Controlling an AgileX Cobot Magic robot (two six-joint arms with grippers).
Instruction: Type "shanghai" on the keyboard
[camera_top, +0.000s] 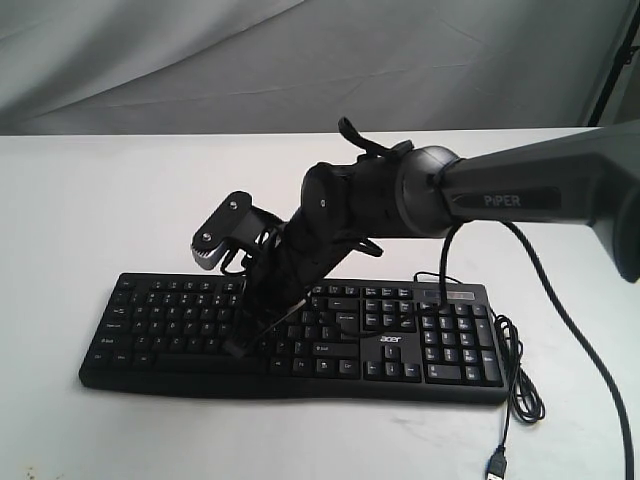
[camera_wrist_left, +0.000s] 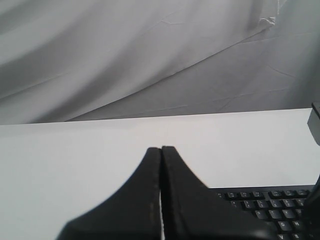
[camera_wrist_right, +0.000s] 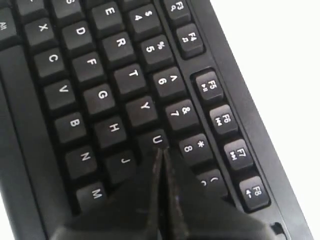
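Black keyboard (camera_top: 160, 320): lies flat on the white table (camera_top: 90, 200), with its number pad at its right end.
Right tool (camera_wrist_right: 159, 152): fingers pressed together into one narrow tip, pinching nothing. It comes down steeply over the keyboard's left-middle letter block, with the tip between U (camera_wrist_right: 157, 140) and J (camera_wrist_right: 124, 162).
Left tool (camera_wrist_left: 161, 150): also pressed together and empty, held over bare table off the keyboard. Only a corner of the keys shows in its view.
Wrong-key risk: the tip sits where U, J and 8 (camera_wrist_right: 194, 148) meet, so a straight push from here would likely catch two caps or a letter not in the word. H (camera_wrist_right: 114, 128) is a key or so away.
Sliding risk: a slanted press may shove the keyboard along the smooth table.
Cable risk: the thin cable (camera_top: 520, 385) lies coiled just off the keyboard's right end. The right arm passes above it and could snag it on a low sweep.
Edges: the keyboard lies near the table's front edge, so a shove that way has little margin.
Open room: there is wide bare table behind the keyboard and off its left end, and lifting straight up looks free.
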